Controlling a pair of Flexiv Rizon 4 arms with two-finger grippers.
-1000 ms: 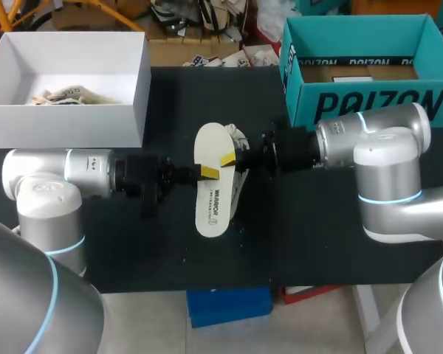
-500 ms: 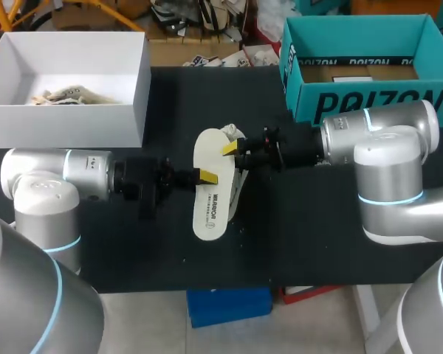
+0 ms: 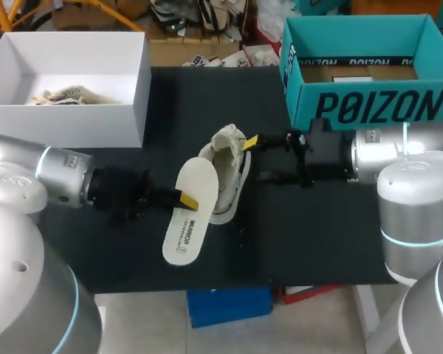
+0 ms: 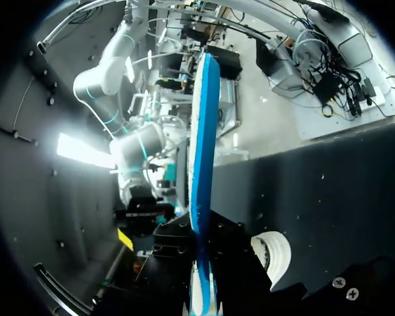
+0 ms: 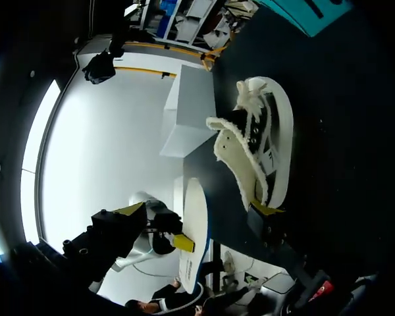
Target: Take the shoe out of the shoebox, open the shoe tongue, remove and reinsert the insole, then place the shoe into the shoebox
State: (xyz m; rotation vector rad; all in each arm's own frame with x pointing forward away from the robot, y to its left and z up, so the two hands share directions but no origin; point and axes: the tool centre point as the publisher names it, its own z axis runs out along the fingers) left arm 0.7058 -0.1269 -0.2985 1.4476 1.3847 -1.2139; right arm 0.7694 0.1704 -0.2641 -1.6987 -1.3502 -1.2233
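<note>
1. Left gripper (image 3: 180, 199): closed on the insole (image 3: 186, 225), gripping it near mid-length; the insole is lifted off the table (image 3: 317, 236); in the left wrist view it is seen edge-on, running straight out ahead of the fingers.
2. Right gripper (image 3: 257, 157): open, nothing gripped; one yellow tip touches the rim of the shoe (image 3: 227, 166), and the other finger lies just beside the sole.
3. Shoe: on the table between the two grippers, nearer the right one; its opening is uncovered; the far end of the insole overlaps its edge in the head view only.
4. Change: a second ago the insole lay across the shoe and both grippers were close together over it; since then the left arm has drawn back toward its own side, taking the insole with it; the right gripper has backed away from the opening to the rim.
5. Meaning: the removal step looks complete; reinserting the insole comes next, then putting the shoe in its box.
6. Containers: the white box (image 3: 66, 122) is well apart from the left gripper, beyond that arm, and holds a cream-and-black shoe (image 3: 63, 96); the teal box (image 3: 369, 107) is behind the right gripper, with a brown cardboard floor (image 3: 358, 74) showing and no shoe; which of the two is the shoebox cannot be told.
</note>
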